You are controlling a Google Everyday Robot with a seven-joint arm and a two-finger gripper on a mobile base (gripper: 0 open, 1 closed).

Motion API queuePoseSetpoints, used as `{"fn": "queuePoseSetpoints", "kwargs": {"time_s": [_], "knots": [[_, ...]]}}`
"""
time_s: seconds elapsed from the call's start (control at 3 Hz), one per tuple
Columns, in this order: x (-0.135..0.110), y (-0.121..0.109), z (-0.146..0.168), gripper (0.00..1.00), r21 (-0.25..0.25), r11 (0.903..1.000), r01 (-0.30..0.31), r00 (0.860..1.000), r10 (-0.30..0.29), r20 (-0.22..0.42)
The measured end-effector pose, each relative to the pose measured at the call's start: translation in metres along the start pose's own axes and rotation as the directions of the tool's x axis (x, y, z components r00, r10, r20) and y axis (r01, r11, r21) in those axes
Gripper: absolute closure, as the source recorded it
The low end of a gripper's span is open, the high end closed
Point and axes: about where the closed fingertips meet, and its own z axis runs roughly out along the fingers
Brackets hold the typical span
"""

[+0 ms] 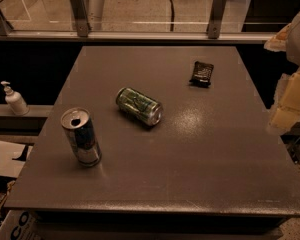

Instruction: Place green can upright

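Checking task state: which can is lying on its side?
The green can, centre; the blue-silver can stands upright. The pincer hangs at the right edge.

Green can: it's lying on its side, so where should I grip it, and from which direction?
Probably mid-body, from above, closing across the round sides. The green can lies on its side, its axis running from far-left to near-right, with one silver end facing near-right. The gripper sits at the right edge of the view, off the can.
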Motion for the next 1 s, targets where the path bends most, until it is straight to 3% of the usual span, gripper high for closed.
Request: {"fn": "queuePoseSetpoints", "kwargs": {"time_s": [0.33,0.67,1.0], "knots": [[-0.004,-0.001,-0.002,0.00,0.016,0.9999,0.007,1.000,-0.007,0.015],[-0.024,-0.007,0.003,0.00,0.047,0.9988,-0.015,0.999,0.013,0.041],[-0.056,-0.011,0.014,0.00,0.040,0.9980,-0.048,0.997,0.045,0.069]]}}
